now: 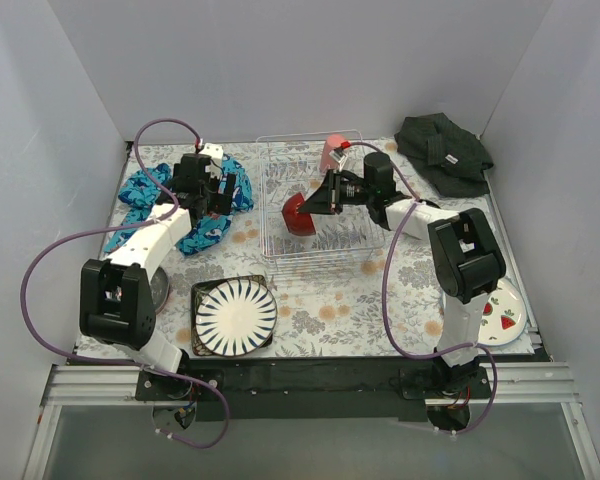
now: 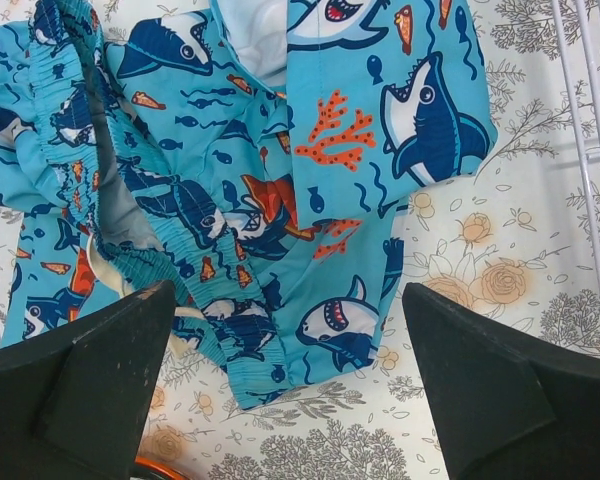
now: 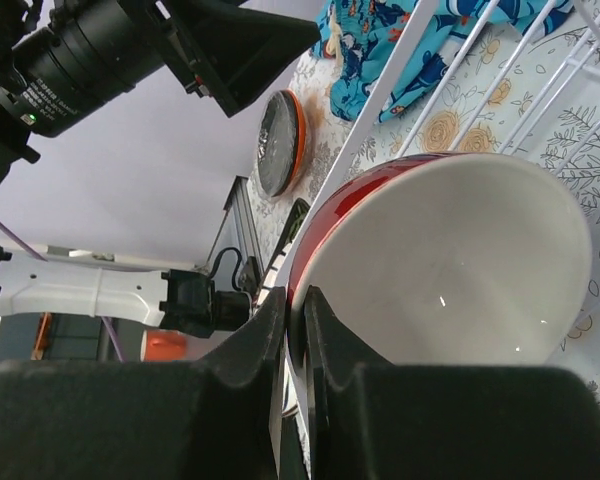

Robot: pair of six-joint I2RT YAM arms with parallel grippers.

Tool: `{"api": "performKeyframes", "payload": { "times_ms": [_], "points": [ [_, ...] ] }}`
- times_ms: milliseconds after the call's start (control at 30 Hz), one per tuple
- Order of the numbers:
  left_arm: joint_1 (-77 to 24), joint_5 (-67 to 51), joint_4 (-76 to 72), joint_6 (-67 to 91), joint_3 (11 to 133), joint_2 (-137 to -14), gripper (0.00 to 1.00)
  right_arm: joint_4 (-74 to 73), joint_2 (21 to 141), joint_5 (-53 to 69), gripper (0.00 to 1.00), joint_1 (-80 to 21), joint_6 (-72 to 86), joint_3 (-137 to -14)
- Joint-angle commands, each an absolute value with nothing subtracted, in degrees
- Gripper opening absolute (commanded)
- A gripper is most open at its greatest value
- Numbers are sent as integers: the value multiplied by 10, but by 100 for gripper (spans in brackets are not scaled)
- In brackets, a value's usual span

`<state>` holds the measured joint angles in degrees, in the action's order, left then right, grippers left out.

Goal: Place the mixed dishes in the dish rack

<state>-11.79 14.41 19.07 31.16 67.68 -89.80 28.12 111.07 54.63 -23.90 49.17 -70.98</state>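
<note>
Red bowl (image 3: pixel 450 260) rim between right jaws.

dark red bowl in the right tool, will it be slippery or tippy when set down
The dark red bowl looks rigid and glazed, with glints inside, so probably slick and breakable. The right tool pinches only its rim, so it may pivot. Tilted on edge over the dish rack wires, it could roll or tip on release.
</note>
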Motion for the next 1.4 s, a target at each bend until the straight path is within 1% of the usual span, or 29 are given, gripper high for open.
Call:
{"api": "performKeyframes", "payload": {
  "times_ms": [0, 133, 367, 600, 733, 767, 833, 867, 1067, 1167, 1367],
  "points": [
    [-115, 159, 205, 314, 706, -898, 98, 388, 1097, 534, 1, -232, 548, -690],
    [-115, 161, 207, 318, 708, -907, 98, 412, 1090, 516, 1, -229, 569, -651],
    [-114, 158, 214, 316, 727, -925, 98, 444, 1095, 502, 1, -229, 595, -623],
    [-115, 149, 214, 322, 735, -933, 98, 439, 1085, 491, 1, -227, 592, -591],
    [-115, 138, 213, 335, 734, -937, 98, 404, 1067, 484, 1, -220, 565, -570],
    [-115, 135, 212, 337, 733, -937, 98, 388, 1059, 481, 3, -218, 555, -569],
    [-115, 129, 209, 344, 733, -940, 98, 339, 1050, 483, 11, -210, 521, -568],
    [-115, 128, 209, 345, 733, -940, 98, 324, 1039, 485, 18, -207, 506, -570],
    [-115, 119, 189, 362, 721, -941, 98, 141, 1006, 458, 38, -164, 358, -605],
    [-115, 110, 182, 370, 713, -939, 98, 66, 1000, 449, 41, -149, 285, -627],
    [-114, 104, 160, 374, 692, -926, 98, -49, 993, 421, 43, -141, 193, -687]
  ]
}}
